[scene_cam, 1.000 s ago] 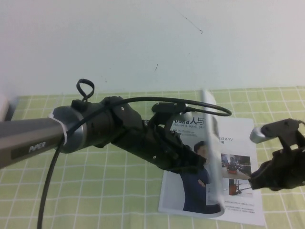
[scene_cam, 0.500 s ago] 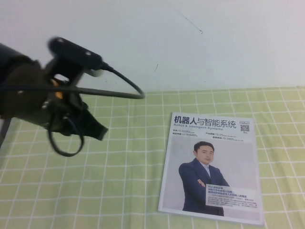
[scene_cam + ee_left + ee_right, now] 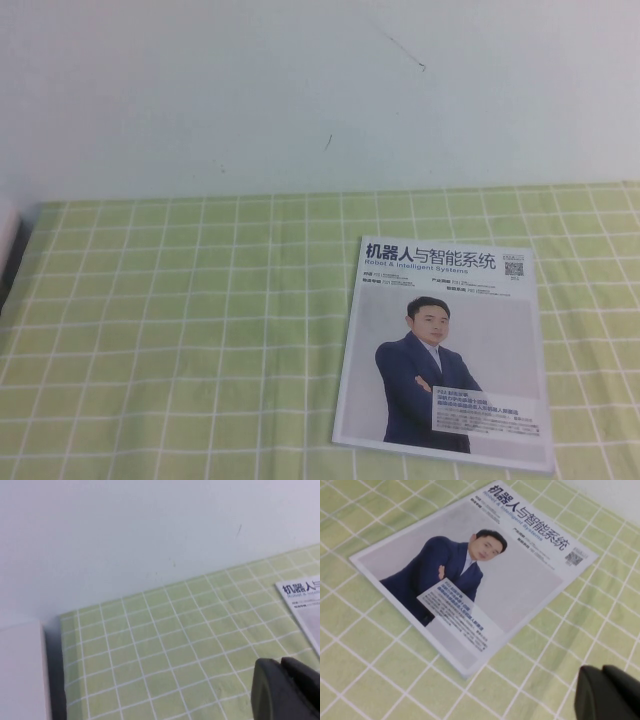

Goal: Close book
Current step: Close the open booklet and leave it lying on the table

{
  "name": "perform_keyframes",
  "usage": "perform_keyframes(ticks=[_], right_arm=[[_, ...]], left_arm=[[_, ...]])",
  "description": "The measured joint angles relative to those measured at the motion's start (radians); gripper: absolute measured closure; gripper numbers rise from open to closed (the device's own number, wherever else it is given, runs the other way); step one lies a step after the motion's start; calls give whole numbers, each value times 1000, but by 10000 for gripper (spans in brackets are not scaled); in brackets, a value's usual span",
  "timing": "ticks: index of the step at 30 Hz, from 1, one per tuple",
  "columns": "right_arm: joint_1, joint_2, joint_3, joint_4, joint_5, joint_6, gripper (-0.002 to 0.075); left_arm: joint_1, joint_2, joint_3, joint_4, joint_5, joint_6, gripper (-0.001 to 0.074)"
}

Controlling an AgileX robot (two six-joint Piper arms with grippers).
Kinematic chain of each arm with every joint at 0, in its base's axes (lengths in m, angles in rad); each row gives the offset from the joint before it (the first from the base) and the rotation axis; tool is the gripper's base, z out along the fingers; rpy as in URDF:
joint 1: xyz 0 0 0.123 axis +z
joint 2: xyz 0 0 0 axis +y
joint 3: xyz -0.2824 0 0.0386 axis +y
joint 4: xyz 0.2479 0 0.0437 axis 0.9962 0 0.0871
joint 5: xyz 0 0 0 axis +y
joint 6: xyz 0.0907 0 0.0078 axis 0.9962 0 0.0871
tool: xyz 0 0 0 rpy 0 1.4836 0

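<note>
As the book (image 3: 440, 350) lies closed, left pincer (image 3: 281, 662), right pincer (image 3: 603, 670) hover nearby, clenched empty

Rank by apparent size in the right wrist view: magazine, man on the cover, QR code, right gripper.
magazine
man on the cover
right gripper, beside the magazine, enlarged by nearness
QR code
The left gripper: only in its wrist view, above the cloth.

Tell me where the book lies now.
The book lies closed, right of centre on the checked cloth in the high view; the left tool and right tool show only in their wrist views, apart from it.
</note>
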Motion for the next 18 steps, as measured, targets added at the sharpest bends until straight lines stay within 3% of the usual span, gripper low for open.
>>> perform_keyframes(ticks=[7, 18], right_arm=[[0, -133, 128, -55, -15, 62, 729], [0, -232, 139, -77, 27, 136, 729]], left_arm=[[0, -327, 160, 11, 37, -23, 737], [0, -359, 197, -8, 83, -41, 737]])
